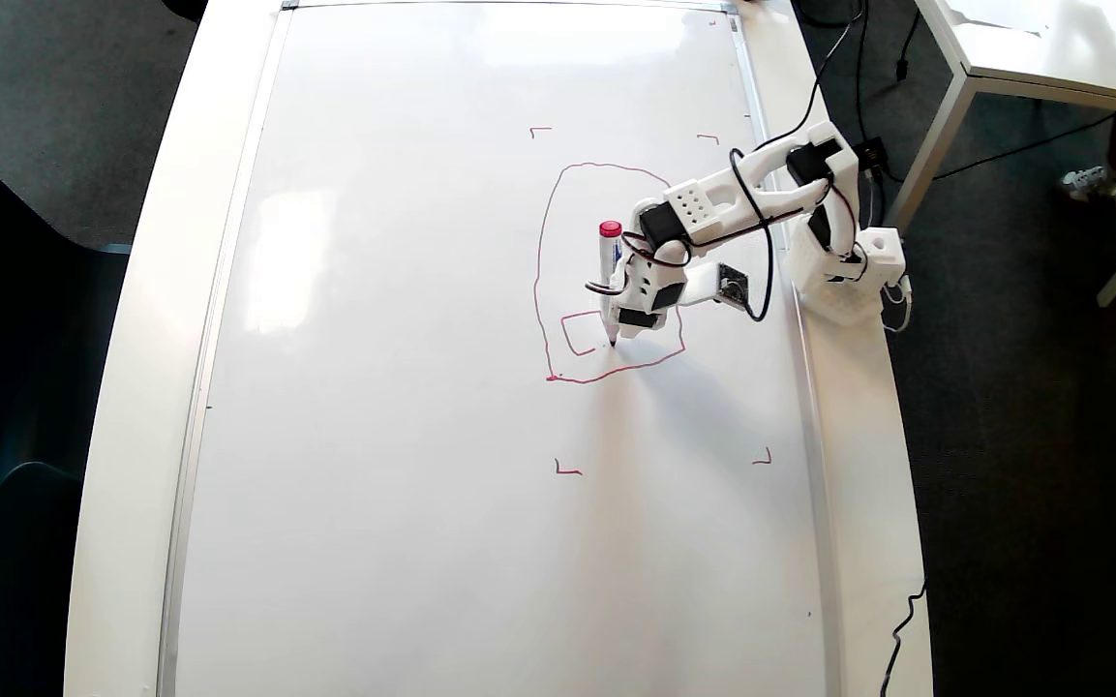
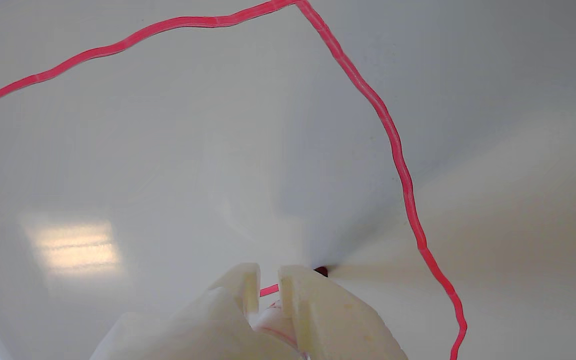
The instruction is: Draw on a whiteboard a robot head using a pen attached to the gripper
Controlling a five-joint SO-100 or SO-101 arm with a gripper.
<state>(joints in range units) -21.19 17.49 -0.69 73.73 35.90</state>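
One square begun: my pen (image 1: pixel 609 281) tip touches the whiteboard (image 1: pixel 403 387) at its right corner.
Hand (image 1: pixel 627 308): clamped on pen, upright.

It looks like an office or lab room: dark carpet floor (image 1: pixel 1022 407) at the right, a second white surface (image 1: pixel 1051 48) on metal legs upper right, cables (image 1: pixel 1003 155) trailing across the carpet.
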